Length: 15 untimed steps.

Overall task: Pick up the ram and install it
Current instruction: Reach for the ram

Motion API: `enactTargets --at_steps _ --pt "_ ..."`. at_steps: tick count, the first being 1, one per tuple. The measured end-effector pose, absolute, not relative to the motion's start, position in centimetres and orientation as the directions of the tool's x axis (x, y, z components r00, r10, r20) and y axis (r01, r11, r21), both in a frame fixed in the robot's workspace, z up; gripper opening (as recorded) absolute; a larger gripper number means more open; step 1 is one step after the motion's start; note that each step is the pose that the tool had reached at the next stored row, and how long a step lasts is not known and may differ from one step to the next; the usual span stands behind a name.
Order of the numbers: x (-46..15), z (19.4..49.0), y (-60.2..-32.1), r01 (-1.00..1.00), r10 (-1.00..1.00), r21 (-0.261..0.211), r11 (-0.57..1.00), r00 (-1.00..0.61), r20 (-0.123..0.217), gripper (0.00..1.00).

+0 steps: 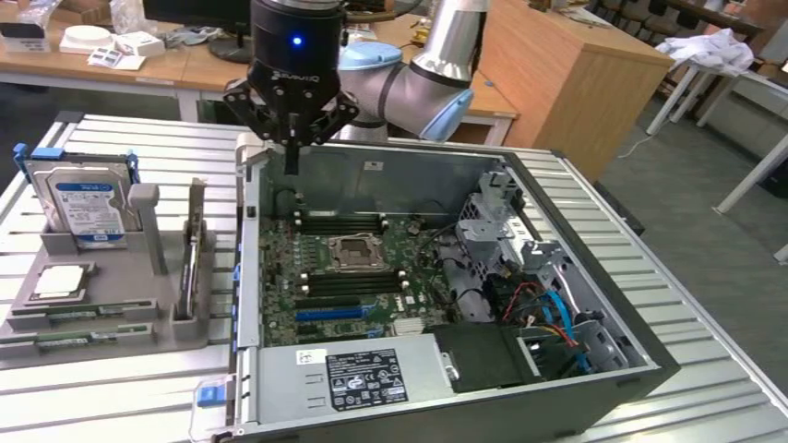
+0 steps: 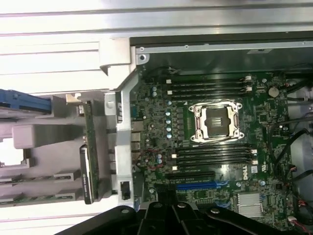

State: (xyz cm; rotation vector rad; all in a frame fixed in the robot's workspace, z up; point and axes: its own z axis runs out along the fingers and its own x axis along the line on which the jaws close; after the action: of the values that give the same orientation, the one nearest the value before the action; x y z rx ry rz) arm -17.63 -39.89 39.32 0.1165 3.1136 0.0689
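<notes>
Nearest the front edge of the slatted metal tabletop (image 1: 111,388), the open computer case (image 1: 615,369) shows its grey power supply (image 1: 357,378) with a black label. Behind that lies the green motherboard (image 1: 369,277), with a blue expansion slot (image 1: 330,312), an open processor socket (image 1: 357,247) and rows of black memory slots (image 1: 351,281) on either side of the socket. Along the tabletop's edge at the exterior view's left sits a grey fixture (image 1: 111,328). The ram (image 1: 188,272) sticks stand on their long edges in two low holders at the front of this fixture. The wrist view shows them from above as thin green strips (image 2: 90,147). A square processor chip (image 1: 62,281) lies flat on the fixture, and a hard drive (image 1: 84,203) stands upright at its far end. Farther back, the hand (image 1: 293,166) hangs over the case's far corner on the exterior view's left, well apart from the ram, fingers pointing down and drawn together. Its dark body edges into the wrist view (image 2: 171,215). Beyond it rises the silver and blue arm (image 1: 431,65).
</notes>
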Motion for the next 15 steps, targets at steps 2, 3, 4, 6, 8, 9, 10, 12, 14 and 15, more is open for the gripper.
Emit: enactTargets --at_steps 2,3,4,6,8,9,10,12,14,15 --pt "-18.1 39.3 -39.9 0.074 0.075 0.045 0.996 -0.997 -0.023 0.11" --pt "-18.3 39.3 -39.9 0.074 0.075 0.045 0.996 -0.997 -0.023 0.11" --pt "-18.5 39.3 -39.9 0.074 0.075 0.045 0.996 -0.997 -0.023 0.11" --pt "-18.9 39.3 -39.9 0.074 0.075 0.045 0.996 -0.997 -0.023 0.11" --pt "-19.2 39.3 -39.9 0.074 0.075 0.045 0.996 -0.997 -0.023 0.11" --pt "-19.4 39.3 -39.9 0.074 0.075 0.045 0.996 -0.997 -0.023 0.11" --pt "-19.5 39.3 -39.9 0.074 0.075 0.045 0.996 -0.997 -0.023 0.11" --pt "-19.8 39.3 -39.9 0.074 0.075 0.045 0.996 -0.997 -0.023 0.11" --pt "-20.1 39.3 -39.9 0.074 0.075 0.045 0.996 -0.997 -0.023 0.11" --pt "-20.2 39.3 -39.9 0.074 0.075 0.045 0.996 -0.997 -0.023 0.11"
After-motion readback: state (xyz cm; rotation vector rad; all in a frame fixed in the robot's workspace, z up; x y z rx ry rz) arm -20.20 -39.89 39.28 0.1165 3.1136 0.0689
